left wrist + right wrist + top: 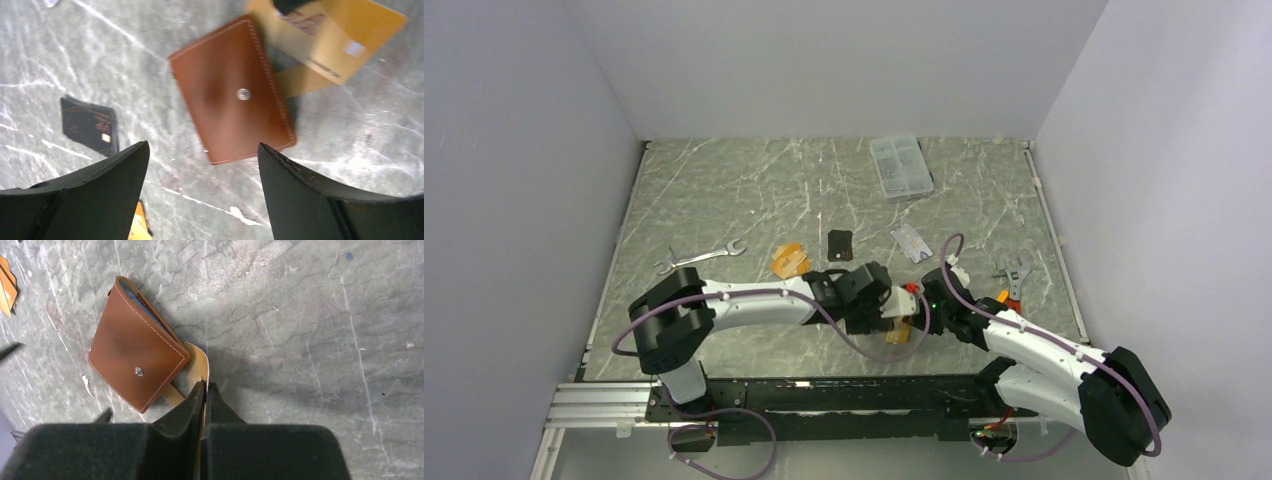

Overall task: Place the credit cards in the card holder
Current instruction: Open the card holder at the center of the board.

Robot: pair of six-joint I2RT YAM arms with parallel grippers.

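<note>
Brown leather card holder (898, 334) lies on the surface (724, 200) where both arms meet. Left wrist: left hand (202, 146) wide open, empty — holder just ahead, slanted. Right wrist: right hand (206, 385) pinches the orange-tan card (199, 364) edge-on — tip at the holder's edge.

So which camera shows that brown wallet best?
The right wrist view: the brown wallet is whole and sharp, snap and stitching clear. The left wrist view shows it too, but blurred; from above, the arms mostly hide it.
</note>
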